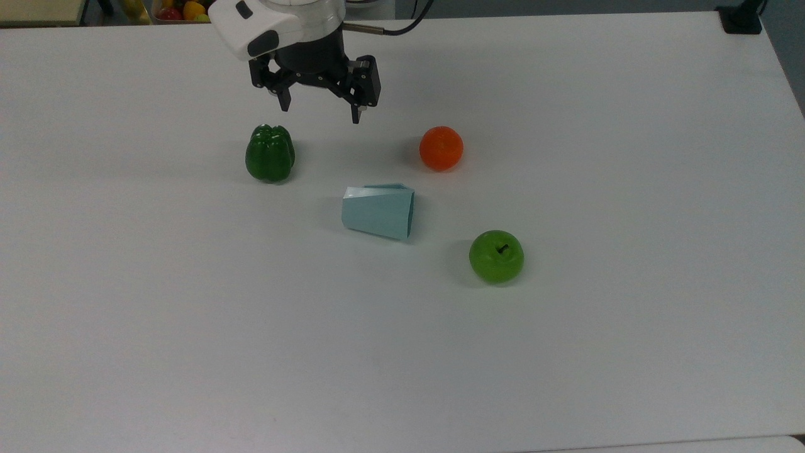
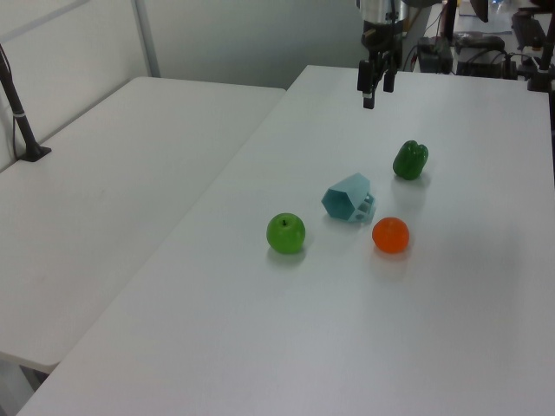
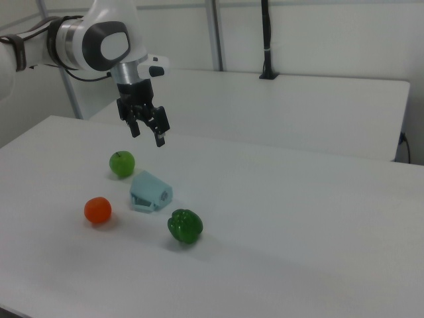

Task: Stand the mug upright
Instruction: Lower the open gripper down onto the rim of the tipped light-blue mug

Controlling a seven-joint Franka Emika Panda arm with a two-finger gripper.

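Lying on its side on the white table (image 1: 629, 352), the mug (image 1: 378, 212) has fruit all around it.

In the top view, the green apple (image 1: 496, 255) sits nearest, just to the right of the mug and apart from it. The pale blue mug rests in the middle with its wide rim facing the top view's right. Farther back sit the orange (image 1: 441, 148) and the green pepper (image 1: 270, 153). Farthest back, the gripper (image 1: 319, 109) hangs in the air above the table, its two fingers spread wide and holding nothing.
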